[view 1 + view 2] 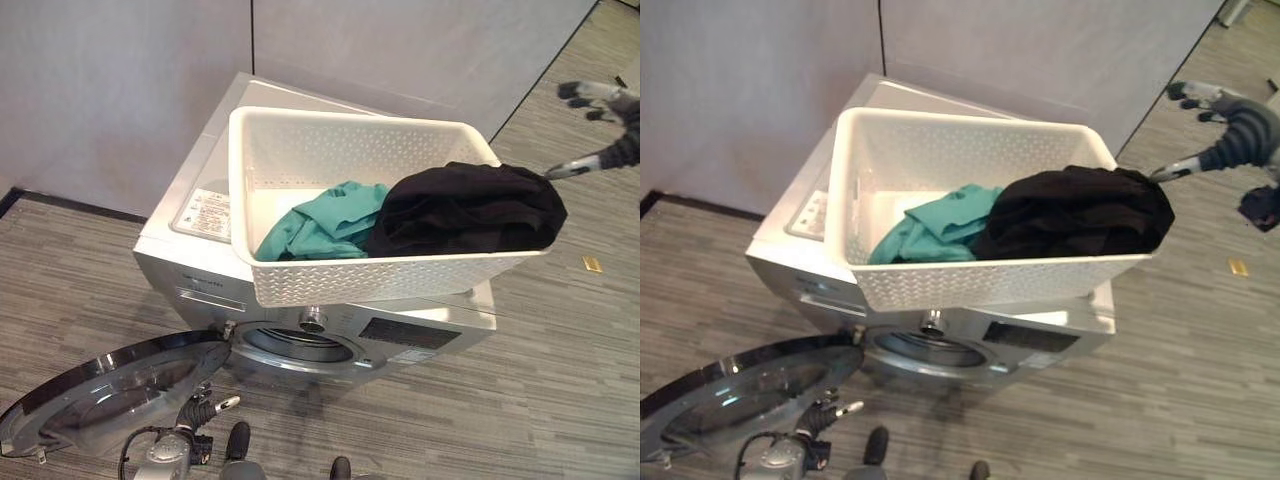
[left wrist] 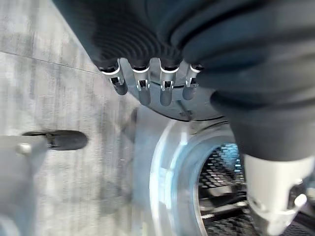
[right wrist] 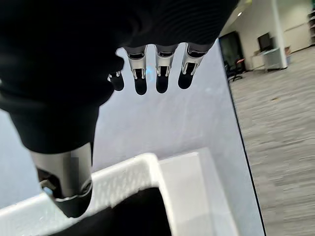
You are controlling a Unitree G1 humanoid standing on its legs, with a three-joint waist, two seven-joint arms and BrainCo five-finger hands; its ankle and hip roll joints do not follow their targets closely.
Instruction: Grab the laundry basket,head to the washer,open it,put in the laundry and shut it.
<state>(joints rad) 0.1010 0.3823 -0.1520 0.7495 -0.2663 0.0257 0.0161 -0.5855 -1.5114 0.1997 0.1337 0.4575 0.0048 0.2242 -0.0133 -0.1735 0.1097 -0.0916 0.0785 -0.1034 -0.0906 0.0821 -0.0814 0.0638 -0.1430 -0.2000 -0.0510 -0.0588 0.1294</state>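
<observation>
A white laundry basket (image 1: 340, 285) stands on top of the silver front-loading washer (image 1: 195, 275). Inside it lie a teal garment (image 1: 325, 220) and a black garment (image 1: 465, 210) that drapes over its right rim. The washer's round door (image 1: 110, 385) hangs wide open to the left, showing the drum opening (image 1: 300, 345). My right hand (image 1: 615, 105) is open in the air just right of the basket, its thumb close to the black garment (image 3: 128, 216). My left hand (image 1: 205, 410) is open low by the door's edge, with the drum (image 2: 221, 196) in front of it.
Grey wall panels (image 1: 120, 90) stand close behind the washer. A small yellow object (image 1: 592, 263) lies on the striped floor to the right. A dark item (image 1: 1262, 207) sits at the far right edge.
</observation>
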